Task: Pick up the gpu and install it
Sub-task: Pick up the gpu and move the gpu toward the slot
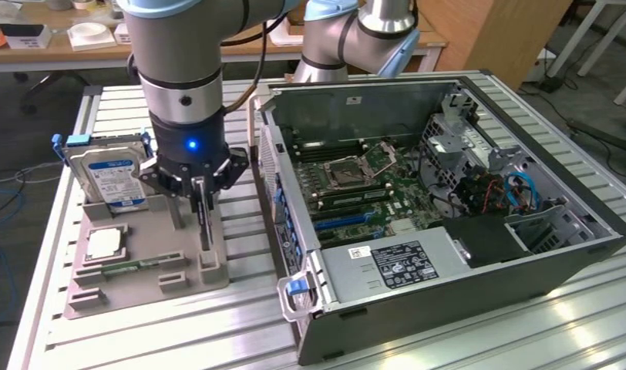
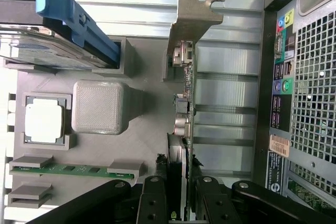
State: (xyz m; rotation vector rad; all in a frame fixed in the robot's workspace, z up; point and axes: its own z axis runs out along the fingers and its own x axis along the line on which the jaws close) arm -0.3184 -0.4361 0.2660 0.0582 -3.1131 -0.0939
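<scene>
Tool (image 2: 180, 190) grips gpu (image 2: 185, 80) between hard drive (image 2: 44, 51) and case (image 2: 310, 82).

Lab: aluminium bench (image 1: 190, 327), robot arm (image 1: 184, 69)

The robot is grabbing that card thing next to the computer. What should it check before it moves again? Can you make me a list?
1. Jaws closed on both sides of the gpu: ok.
2. Gpu standing upright between the jaws, not tilted: ok.
3. Gpu lifted out of the gray holder: not ok, its lower end sits in the holder's slot.
4. Hard drive standing apart from the gpu: ok.
5. Computer case open, with the motherboard showing: ok.
6. Blue slot on the motherboard free: ok, it looks empty.
</scene>
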